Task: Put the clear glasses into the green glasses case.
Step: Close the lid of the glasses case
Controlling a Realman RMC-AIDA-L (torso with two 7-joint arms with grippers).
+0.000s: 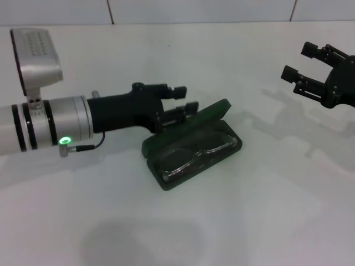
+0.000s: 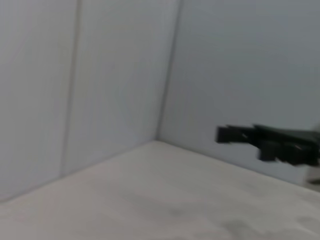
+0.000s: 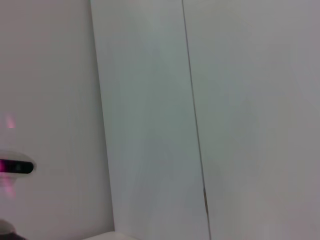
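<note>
The green glasses case (image 1: 191, 145) lies open on the white tabletop (image 1: 260, 210) near the middle of the head view, set at a slant. Its lid stands raised along the far edge. The clear glasses (image 1: 195, 157) lie inside the lower half of the case, lenses side by side along its length, the frame showing only as faint glints against the dark lining.

The left pincer (image 1: 184, 98) reaches in from the left, level with the tabletop, its fingers parted and grasping nothing. The fingertips sit just behind the raised lid, close to its edge; contact with the lid cannot be confirmed. A green light (image 1: 65, 141) glows on the silver wrist section of that arm.

The right pincer (image 1: 304, 62) hangs above the tabletop at the right edge of the head view, well apart from the case, fingers spread and empty. It appears again in the left wrist view (image 2: 235, 135) as a dark shape before the pale wall (image 2: 115, 75).

The right wrist view shows mostly wall panels (image 3: 150, 100).
</note>
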